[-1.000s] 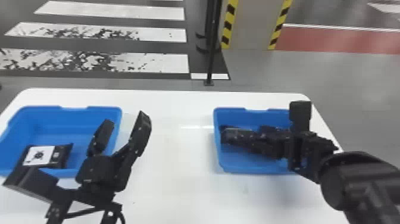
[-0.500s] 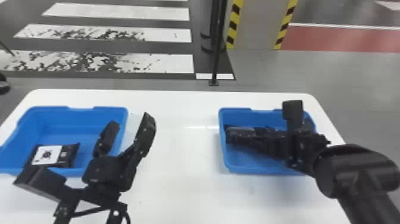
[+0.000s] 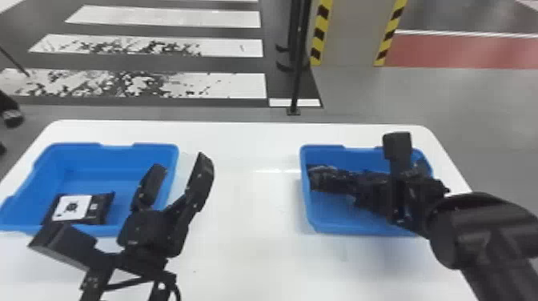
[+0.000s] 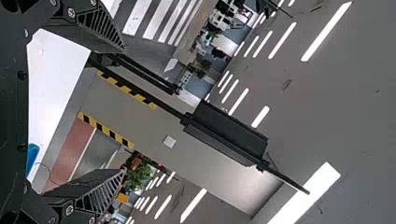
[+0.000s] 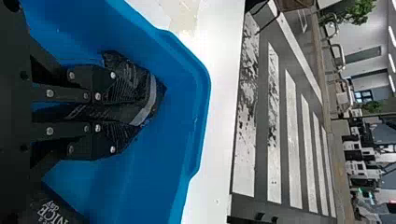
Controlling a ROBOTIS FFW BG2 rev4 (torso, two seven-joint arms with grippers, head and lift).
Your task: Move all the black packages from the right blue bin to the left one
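- Step in hand, as judged: grasp of one black plastic package (image 5: 152, 95) in right blue bin (image 3: 352, 229), lift-out not yet done.
- Right claw (image 5: 113, 112) closed on that package; film is bunched between both fingers, far end fanned out past them.
- Held package located low inside right bin, at the end facing the left bin, near the side wall.
- Long axis: judged to be roughly in line with the claw's reach, so about left-right across the worktop (image 3: 256, 248), slightly slanted. Free end pointed toward left blue bin (image 3: 100, 160). Which face is up cannot be told, folds too heavy.
- Second black package (image 5: 56, 212) seen in right bin beside the right claw, partly hidden; print visible on it.
- Left claw (image 3: 182, 164) spread open, empty, held above the worktop by the left bin's inner side.
- One black package (image 3: 100, 206) with white label (image 3: 72, 208) lying in left bin.
- Next move, as judged: package to be raised clear of the rim, carried left, released beside the labelled one. Left claw should be kept out of the path, or used for a handover. Slip possible if only loose film is pinched.
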